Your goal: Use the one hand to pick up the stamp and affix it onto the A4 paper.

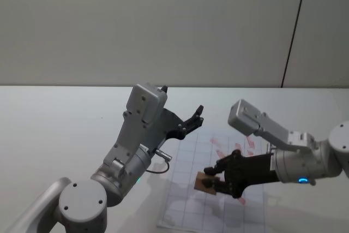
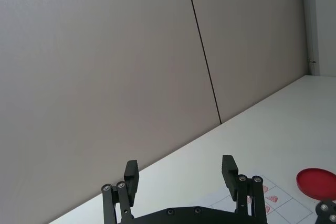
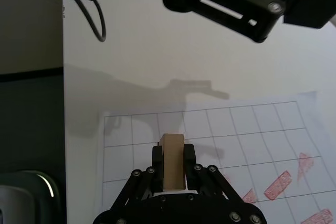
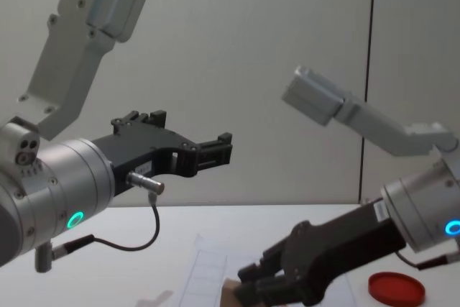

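Note:
My right gripper, the hand with the blue-lit ring, is shut on the tan wooden stamp, which shows between its fingers in the right wrist view. It holds the stamp low over the left part of the A4 paper, a gridded white sheet with red marks. I cannot tell whether the stamp touches the sheet. In the chest view the stamp sits at the bottom edge ahead of the right gripper. My left gripper, with the green-lit ring, hangs open in the air, well above the table.
A flat round red ink pad lies on the table to the right of the paper. The left arm's black fingers and its looped cable hang above the paper's far left side. A plain wall stands behind.

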